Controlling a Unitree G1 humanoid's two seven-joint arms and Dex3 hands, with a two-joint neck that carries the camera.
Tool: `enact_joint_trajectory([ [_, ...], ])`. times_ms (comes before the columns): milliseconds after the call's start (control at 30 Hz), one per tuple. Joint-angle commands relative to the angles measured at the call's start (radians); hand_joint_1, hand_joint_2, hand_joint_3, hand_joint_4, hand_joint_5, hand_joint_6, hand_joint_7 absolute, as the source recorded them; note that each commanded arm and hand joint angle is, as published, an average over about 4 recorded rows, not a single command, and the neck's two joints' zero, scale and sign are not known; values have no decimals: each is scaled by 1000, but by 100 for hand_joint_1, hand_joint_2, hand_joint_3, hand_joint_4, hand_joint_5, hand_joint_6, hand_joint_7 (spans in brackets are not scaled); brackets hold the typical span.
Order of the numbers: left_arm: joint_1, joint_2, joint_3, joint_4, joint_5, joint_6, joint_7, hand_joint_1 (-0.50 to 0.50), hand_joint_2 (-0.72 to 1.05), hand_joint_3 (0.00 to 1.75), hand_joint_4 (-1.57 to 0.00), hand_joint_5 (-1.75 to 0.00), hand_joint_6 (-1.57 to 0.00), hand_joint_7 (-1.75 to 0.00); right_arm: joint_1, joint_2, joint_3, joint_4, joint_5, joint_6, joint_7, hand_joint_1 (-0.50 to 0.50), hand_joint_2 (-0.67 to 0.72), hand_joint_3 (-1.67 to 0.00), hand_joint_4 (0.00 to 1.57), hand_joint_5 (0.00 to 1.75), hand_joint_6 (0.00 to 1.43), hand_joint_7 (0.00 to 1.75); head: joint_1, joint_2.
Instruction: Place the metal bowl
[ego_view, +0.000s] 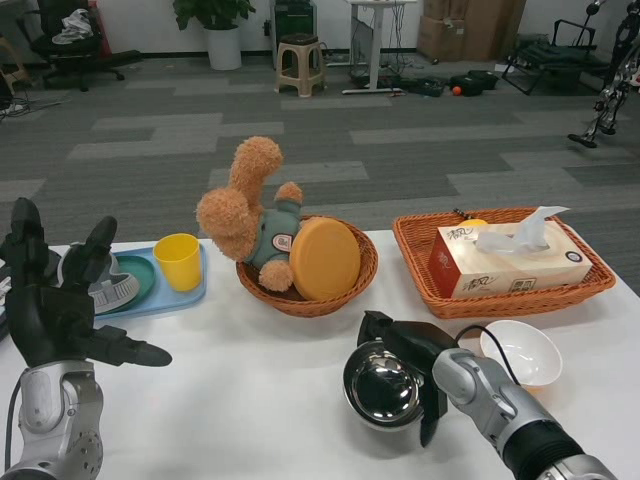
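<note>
The shiny metal bowl (383, 387) is held tilted just above the white table (250, 400), its hollow facing me. My right hand (415, 350) grips its rim from the right and top, fingers curled over the edge. My left hand (55, 300) is raised at the left edge of the table with fingers spread, holding nothing.
A round wicker basket (345, 285) holds a plush rabbit (245, 215) and a yellow disc (325, 258). A rectangular wicker basket (500, 290) holds a tissue box (505, 260). A white bowl (520, 352) sits right of the metal bowl. A blue tray (180, 298) carries a yellow cup (178, 260).
</note>
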Motion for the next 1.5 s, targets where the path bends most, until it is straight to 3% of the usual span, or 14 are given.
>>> enact_joint_trajectory([
  [33,11,6,5,8,-8,-5,2,-48,-72,9,-71,-10,-16,-7,21,-9,-15,2,83,8,10,-47,71,-6,5,36,0,133,-1,-1],
  [233,12,6,5,8,-8,-6,1,-48,-72,9,-71,-10,-16,-7,39,-10,-25,13,234,9,25,-46,72,0,0,0,0,112,-3,-4],
  [533,12,5,3,8,-8,-5,1,-48,-72,9,-71,-10,-16,-7,70,-10,-25,73,586,-14,28,-44,72,0,0,0,0,82,-4,-5],
  [867,14,4,6,8,-8,-6,2,-48,-72,9,-71,-10,-16,-7,83,-11,31,79,887,-33,50,-42,72,0,0,0,0,49,1,-8],
  [1000,15,4,6,8,-8,-6,2,-48,-72,9,-71,-10,-16,-7,103,-8,31,26,949,-31,74,-42,72,0,0,0,0,35,1,-9],
  [1367,17,5,4,8,-8,-5,2,-48,-72,9,-71,-10,-16,-7,155,5,-107,-267,994,-52,92,-42,72,0,0,0,0,35,0,10],
  [1500,17,4,3,8,-8,-5,2,-48,-68,9,-71,-10,-16,-7,156,12,-139,-303,985,-87,91,-42,72,0,0,0,0,35,5,16],
])
